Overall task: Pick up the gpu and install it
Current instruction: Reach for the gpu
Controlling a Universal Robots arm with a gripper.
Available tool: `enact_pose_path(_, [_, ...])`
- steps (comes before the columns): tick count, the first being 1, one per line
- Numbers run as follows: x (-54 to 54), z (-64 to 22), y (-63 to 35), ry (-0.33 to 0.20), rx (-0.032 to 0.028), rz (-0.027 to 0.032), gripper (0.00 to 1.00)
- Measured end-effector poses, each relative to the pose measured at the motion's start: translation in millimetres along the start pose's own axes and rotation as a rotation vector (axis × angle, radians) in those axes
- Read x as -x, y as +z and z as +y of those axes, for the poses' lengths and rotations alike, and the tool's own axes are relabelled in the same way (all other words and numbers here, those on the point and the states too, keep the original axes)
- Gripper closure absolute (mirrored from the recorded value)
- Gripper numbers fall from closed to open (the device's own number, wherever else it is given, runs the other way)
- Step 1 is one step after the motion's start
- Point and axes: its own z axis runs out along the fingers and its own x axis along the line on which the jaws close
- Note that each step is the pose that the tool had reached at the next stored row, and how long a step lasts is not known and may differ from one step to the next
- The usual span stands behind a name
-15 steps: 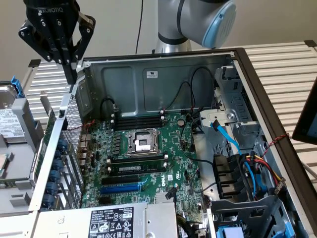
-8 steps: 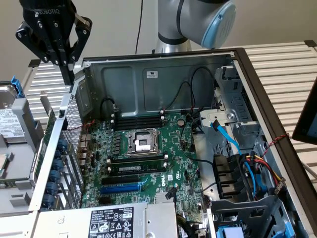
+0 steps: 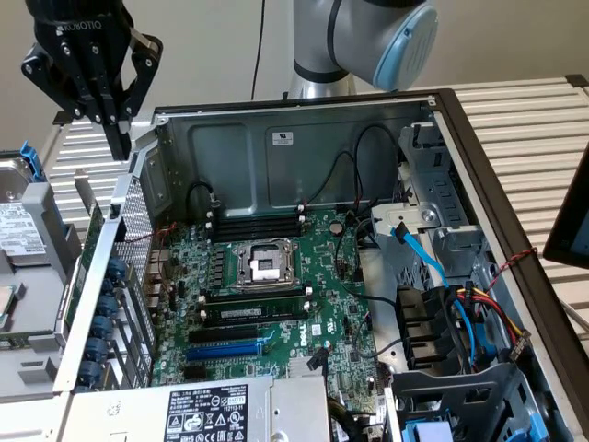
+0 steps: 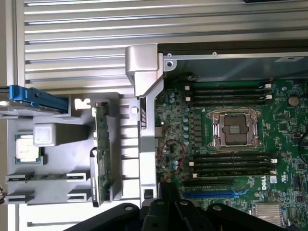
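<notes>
The gpu (image 4: 101, 153) stands on edge in a grey holder just outside the computer case, showing as a narrow green card with a silver bracket. In the exterior view the gpu (image 3: 89, 243) is a thin green strip beside the case's perforated wall, on the exterior view's left. My black gripper (image 3: 118, 145) hangs above it, clear of the card, fingers shut with nothing between them. In the wrist view the gripper (image 4: 166, 195) points down near the case wall. The green motherboard (image 3: 276, 276) lies in the case with a blue slot (image 3: 225, 350) near its front.
A grey fixture (image 4: 57, 159) beside the case holds a processor chip (image 4: 26, 148) and a blue-handled drive (image 4: 33, 96). The case's metal wall (image 4: 144, 91) separates it from the motherboard (image 4: 231, 139). Black memory sticks (image 3: 256, 221), cables (image 3: 419, 249) and a drive cage (image 3: 442, 341) crowd the case.
</notes>
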Motion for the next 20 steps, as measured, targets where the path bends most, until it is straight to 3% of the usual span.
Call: enact_pose_path(20, [-4.2, 0.1, 0.4, 0.000, -0.0008, -0.0002, 0.89])
